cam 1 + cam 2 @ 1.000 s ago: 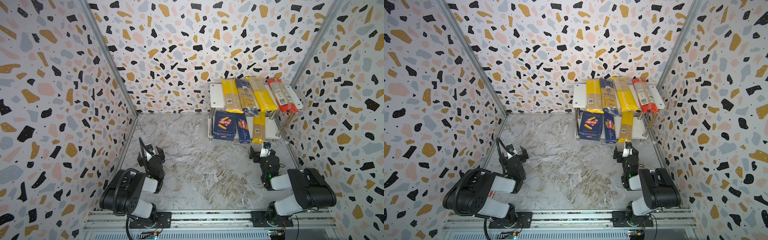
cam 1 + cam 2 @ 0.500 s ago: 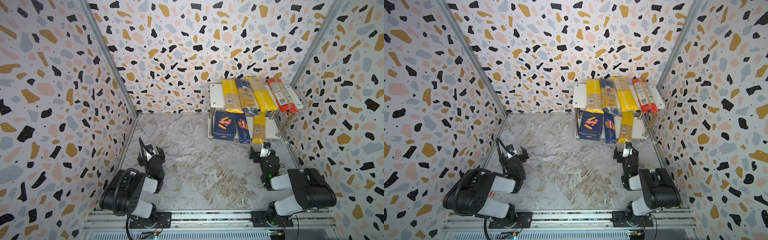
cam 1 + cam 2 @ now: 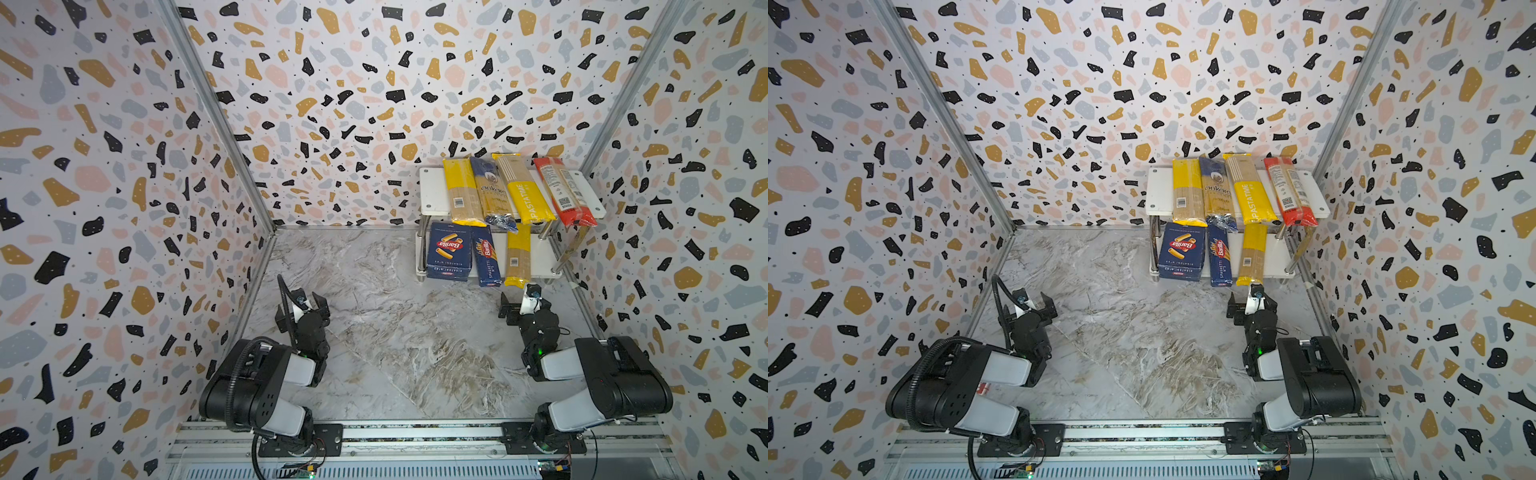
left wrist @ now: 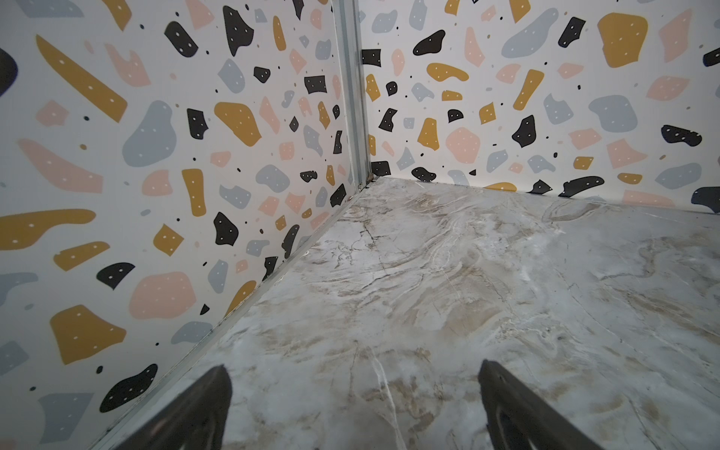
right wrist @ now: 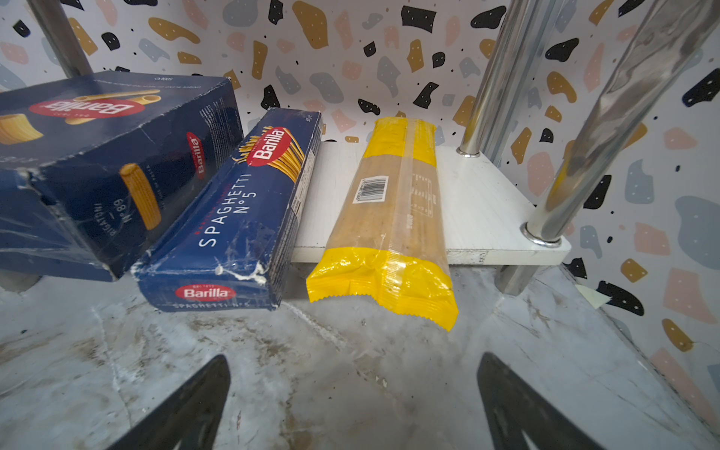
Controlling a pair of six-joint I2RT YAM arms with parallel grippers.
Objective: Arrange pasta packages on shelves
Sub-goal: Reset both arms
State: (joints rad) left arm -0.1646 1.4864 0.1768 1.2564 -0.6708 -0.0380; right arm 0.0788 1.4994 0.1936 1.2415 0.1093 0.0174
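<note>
seven pasta packages (image 3: 1252, 199) lie on the shelves (image 3: 432, 192), a small rack of two white rectangular boards on shiny chrome legs (image 5: 607, 117), standing in the far right corner of the tabletop (image 3: 395, 332). four long bags lie side by side on the upper board, overhanging its near edge: a yellow bag (image 3: 460, 189) with a clear window and barcode, a dark blue bag (image 3: 492, 193) reading "ankara", a yellow pastatime bag (image 3: 524, 195), and a red bag (image 3: 563, 193) with a white label and qr code. on the lower board lie a scuffed cardboard wide blue box (image 5: 117, 156) printed "barilla" and "rigatoni n°89", a slim blue box (image 5: 241, 210) printed "barilla spaghetti n°5" with a crumpled near end, and a crinkly yellow-ended bag (image 5: 389, 218) with a barcode. all three stick out past the near edge.

the right end effector (image 5: 352, 385) hovers low over the tabletop just in front of that bag, jaws spread wide and empty. the left end effector (image 4: 352, 389) sits near the left edge, facing the far left corner, jaws likewise wide apart with nothing between them. the tabletop has a grey-and-tan marble pattern, and terrazzo-print walls (image 3: 332, 104) surround it.
</note>
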